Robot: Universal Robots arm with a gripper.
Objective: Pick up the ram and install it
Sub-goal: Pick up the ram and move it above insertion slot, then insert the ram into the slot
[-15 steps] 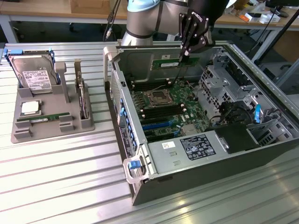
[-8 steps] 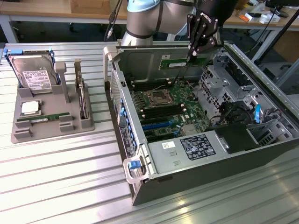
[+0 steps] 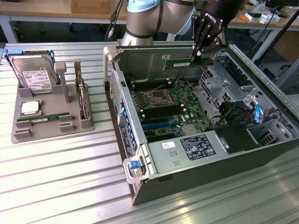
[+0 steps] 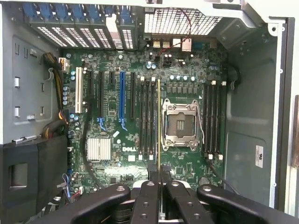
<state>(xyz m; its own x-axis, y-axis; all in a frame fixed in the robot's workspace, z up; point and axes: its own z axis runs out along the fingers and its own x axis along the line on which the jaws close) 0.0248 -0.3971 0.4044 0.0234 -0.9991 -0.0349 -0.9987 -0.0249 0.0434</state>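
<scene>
Wrist view has our gripper (image 4: 159,176) clamped on the ram (image 4: 159,116), edge-on just beside the socket (image 4: 181,126), so we reckon it needs lining up dead parallel with a slot (image 4: 147,116) there.

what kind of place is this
Probably a robotics lab or test workshop: a robot arm whose hand grips a ram over an open PC case, a parts tray on a ribbed metal table, and desks behind.
</scene>
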